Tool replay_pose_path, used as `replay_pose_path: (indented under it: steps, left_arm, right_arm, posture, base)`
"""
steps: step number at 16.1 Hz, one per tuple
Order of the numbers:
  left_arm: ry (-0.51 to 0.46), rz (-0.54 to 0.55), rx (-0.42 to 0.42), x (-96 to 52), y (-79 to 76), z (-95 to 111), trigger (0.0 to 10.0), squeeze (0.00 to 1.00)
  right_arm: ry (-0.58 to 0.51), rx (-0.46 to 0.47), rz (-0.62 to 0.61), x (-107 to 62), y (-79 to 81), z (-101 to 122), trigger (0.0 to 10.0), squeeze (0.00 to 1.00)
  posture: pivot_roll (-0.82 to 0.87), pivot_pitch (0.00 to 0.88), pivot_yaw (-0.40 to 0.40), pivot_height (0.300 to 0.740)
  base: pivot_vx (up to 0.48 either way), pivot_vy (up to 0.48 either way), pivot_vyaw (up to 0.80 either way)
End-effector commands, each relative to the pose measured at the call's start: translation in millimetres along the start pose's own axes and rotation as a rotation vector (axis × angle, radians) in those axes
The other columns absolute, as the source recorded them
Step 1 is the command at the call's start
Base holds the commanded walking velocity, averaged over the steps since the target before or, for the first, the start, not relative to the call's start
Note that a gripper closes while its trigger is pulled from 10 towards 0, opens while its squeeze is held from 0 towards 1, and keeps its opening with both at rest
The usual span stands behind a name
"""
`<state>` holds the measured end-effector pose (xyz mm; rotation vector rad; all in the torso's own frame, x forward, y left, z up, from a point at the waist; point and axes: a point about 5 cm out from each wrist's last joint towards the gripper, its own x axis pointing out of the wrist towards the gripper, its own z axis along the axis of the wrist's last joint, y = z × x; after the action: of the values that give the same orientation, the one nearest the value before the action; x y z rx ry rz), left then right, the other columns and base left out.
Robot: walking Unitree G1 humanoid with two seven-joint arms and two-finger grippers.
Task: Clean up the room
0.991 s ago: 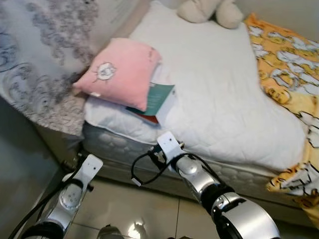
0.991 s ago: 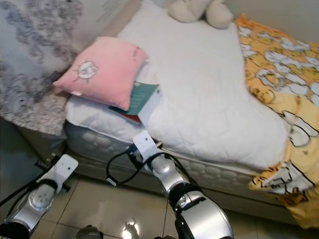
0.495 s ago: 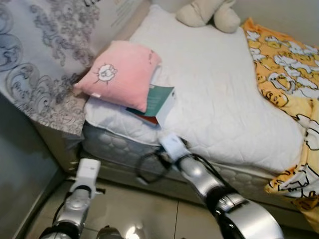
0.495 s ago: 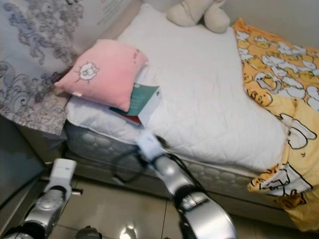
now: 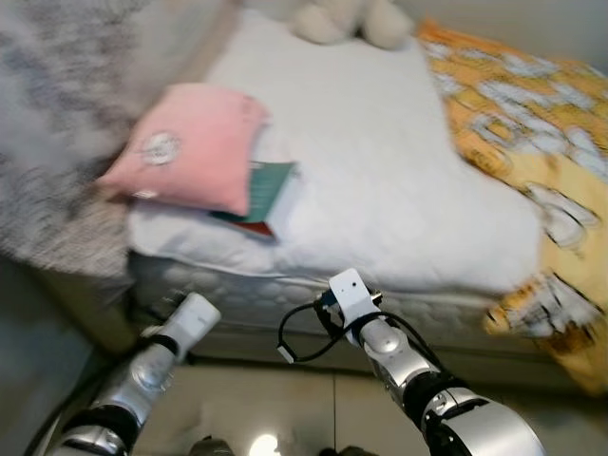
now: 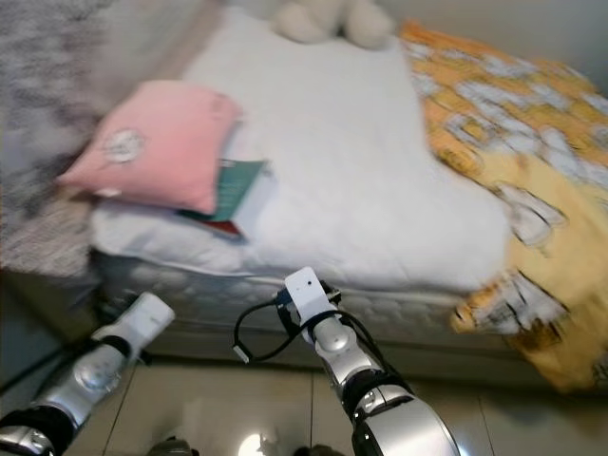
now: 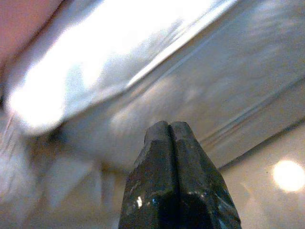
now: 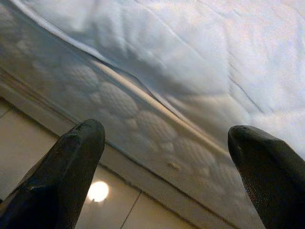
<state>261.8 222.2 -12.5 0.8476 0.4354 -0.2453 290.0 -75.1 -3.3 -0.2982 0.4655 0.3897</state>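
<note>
A pink pillow lies at the left end of the white bed, partly on top of a teal book. A cream plush toy sits at the far end, and a yellow patterned blanket covers the right side. My left gripper is shut with nothing in it and points at the mattress side below the pillow. My right gripper is open and empty, facing the quilted mattress edge. Both arms are low in front of the bed, the left arm and the right arm.
A grey patterned cloth hangs at the left beside the bed. Tiled floor runs below the bed frame. A black cable loops off my right wrist.
The whole view has swung and blurred, so the camera moved. My left arm has moved a little toward the mattress side. The things on the bed lie as before.
</note>
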Motion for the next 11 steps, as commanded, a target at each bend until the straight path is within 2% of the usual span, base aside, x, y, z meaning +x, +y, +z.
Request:
replay_pose_path:
  steps: [1, 2, 4, 5, 6, 7, 9, 11]
  left_arm:
    - [-0.041, -0.03, 0.084, 0.9, -5.0, 6, 10.0, 0.0]
    - [-0.056, -0.058, 0.144, 0.1, -10.0, 7, 10.0, 0.0]
    - [-0.107, -0.124, 0.33, -3.1, -25.3, 8, 10.0, 0.0]
    - [-0.12, -0.143, 0.396, -4.7, -31.0, 7, 10.0, 0.0]
    - [-0.143, -0.188, 0.528, -9.8, -45.7, 2, 10.0, 0.0]
    - [-0.143, -0.225, 0.62, -14.0, -56.3, -3, 10.0, 0.0]
    - [-0.15, -0.297, 0.709, -21.0, -71.1, -10, 10.0, 0.0]
    - [-0.151, -0.322, 0.709, -25.5, -76.5, -14, 10.0, 0.0]
  right_arm:
    - [-0.013, 0.003, -0.012, 0.5, -0.7, 2, 10.0, 0.0]
    - [-0.015, 0.004, -0.007, 1.3, 0.9, 5, 10.0, 0.0]
    - [-0.019, -0.018, 0.01, 2.3, 4.8, 7, 10.0, 0.0]
    - [-0.017, -0.026, 0.014, 2.3, 5.9, 7, 10.0, 0.0]
    - [-0.002, -0.052, 0.024, 1.8, 8.6, 4, 10.0, 0.0]
    - [0.009, -0.079, 0.04, 1.3, 11.9, 2, 10.0, 0.0]
    - [0.018, -0.113, 0.07, 0.7, 18.4, 0, 10.0, 0.0]
    - [0.019, -0.104, 0.075, 0.5, 22.6, 0, 10.0, 0.0]
  posture:
    - [0.24, 0.009, -0.051, 0.74]
    - [0.23, 0.007, -0.052, 0.74]
    - [0.24, 0.001, -0.059, 0.74]
    - [0.24, 0.0, -0.066, 0.74]
    - [0.24, 0.01, -0.082, 0.74]
    - [0.24, 0.021, -0.084, 0.74]
    - [0.24, 0.036, -0.079, 0.74]
    - [0.23, 0.051, -0.056, 0.74]
  base:
    - [0.0, 0.0, 0.0]
    - [0.0, 0.0, 0.0]
    - [0.0, 0.0, 0.0]
    - [0.0, 0.0, 0.0]
    - [0.0, 0.0, 0.0]
    - [0.0, 0.0, 0.0]
    - [0.0, 0.0, 0.0]
    - [0.0, 0.0, 0.0]
